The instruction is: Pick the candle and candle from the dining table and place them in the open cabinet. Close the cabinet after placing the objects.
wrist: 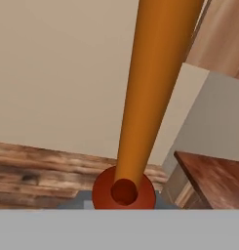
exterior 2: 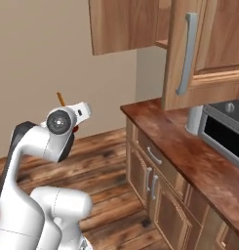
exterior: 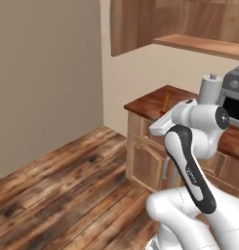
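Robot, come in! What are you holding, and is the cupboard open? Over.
Jaws shut on the orange candle, carried upright. Cabinet door open, up ahead to the right. Nothing seen blocking the way.

Plank floor (exterior: 67,190), beige wall (exterior: 43,73), wood counter (exterior 2: 189,156), grey toaster oven (exterior 2: 226,132), white canister (exterior: 210,89), low cupboards (exterior 2: 155,180)

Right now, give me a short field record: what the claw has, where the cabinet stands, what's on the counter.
claw: shut on the orange candle, gripped low at its dark red holder
candle pose: taper tilted, raised off any surface
cabinet: door open, bar handle visible, up and right of the arm
counter: toaster oven, white canister
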Robot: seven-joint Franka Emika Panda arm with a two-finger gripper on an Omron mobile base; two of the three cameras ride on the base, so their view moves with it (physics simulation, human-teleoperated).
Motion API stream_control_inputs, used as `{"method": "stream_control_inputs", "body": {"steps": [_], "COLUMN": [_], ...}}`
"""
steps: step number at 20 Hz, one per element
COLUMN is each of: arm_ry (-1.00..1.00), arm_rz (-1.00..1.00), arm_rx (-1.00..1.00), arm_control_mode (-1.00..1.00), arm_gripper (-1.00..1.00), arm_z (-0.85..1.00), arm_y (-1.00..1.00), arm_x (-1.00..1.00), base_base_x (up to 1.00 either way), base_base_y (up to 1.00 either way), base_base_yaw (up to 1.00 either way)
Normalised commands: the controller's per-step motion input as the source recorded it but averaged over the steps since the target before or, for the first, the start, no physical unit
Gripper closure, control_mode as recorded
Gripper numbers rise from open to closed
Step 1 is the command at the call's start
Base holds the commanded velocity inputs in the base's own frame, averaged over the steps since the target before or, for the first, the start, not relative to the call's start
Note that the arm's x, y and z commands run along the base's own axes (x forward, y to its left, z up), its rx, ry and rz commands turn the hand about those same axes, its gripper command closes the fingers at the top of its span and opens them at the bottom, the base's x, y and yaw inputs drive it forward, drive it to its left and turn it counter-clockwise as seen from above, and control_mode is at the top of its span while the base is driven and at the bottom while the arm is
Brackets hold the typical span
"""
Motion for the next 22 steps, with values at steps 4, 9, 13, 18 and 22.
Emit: {"method": "stream_control_inputs", "body": {"steps": [4,9,13,18,22], "arm_ry": [0.0,0.0,0.0,0.0,0.0], "arm_rz": [0.0,0.0,0.0,0.0,0.0], "arm_rx": [0.0,0.0,0.0,0.0,0.0], "arm_control_mode": [1.0,1.0,1.0,1.0,1.0], "arm_gripper": [1.0,1.0,1.0,1.0,1.0], "arm_z": [0.0,0.0,0.0,0.0,0.0], "arm_y": [0.0,0.0,0.0,0.0,0.0], "arm_x": [0.0,0.0,0.0,0.0,0.0], "base_base_x": [0.13,0.13,0.46,0.59,0.5], "base_base_y": [0.47,0.32,0.45,0.68,0.42], "base_base_yaw": [-0.36,-0.39,-0.39,-0.36,-0.36]}}
